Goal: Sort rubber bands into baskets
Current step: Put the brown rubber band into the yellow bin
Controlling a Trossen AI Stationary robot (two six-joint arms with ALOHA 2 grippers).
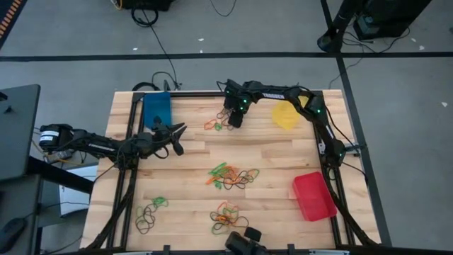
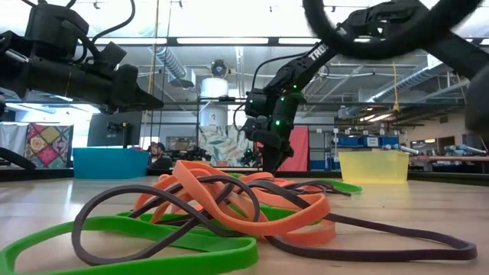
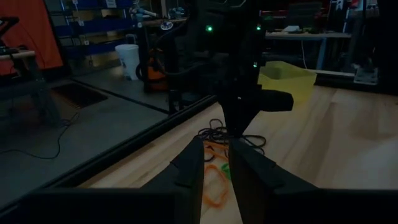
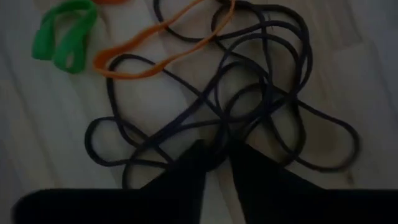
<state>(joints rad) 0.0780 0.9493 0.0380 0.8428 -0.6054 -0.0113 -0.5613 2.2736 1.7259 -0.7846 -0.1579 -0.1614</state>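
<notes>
Rubber bands (image 1: 232,177) are lying in heaps across the table (image 1: 283,163) (baskets (image 1: 287,115) looking bare). Right gripper (image 1: 234,120), at twelve o'clock, is pinching dark bands (image 4: 249,106) with narrow fingers; left gripper (image 1: 177,138), at nine, is hovering nearly closed, empty.

Three small rectangular plastic baskets sit on the wooden table (image 1: 191,145): one blue basket (image 1: 156,108) at the far left, one translucent yellow basket (image 1: 285,115) at the far right, one red basket (image 1: 313,195) at the near right.

Two dark robot arms reach over the table, so two grippers: the left gripper (image 1: 177,134) and the right gripper (image 1: 233,119).

The thin elastic rubber bands lie in four loose clusters: one under the right gripper (image 1: 214,125), one at the table's middle (image 1: 232,176), one near the front left (image 1: 151,212), one near the front centre (image 1: 226,215). They come in three colours, orange, green and dark brown-black. They overlap too much for me to count single bands.
</notes>
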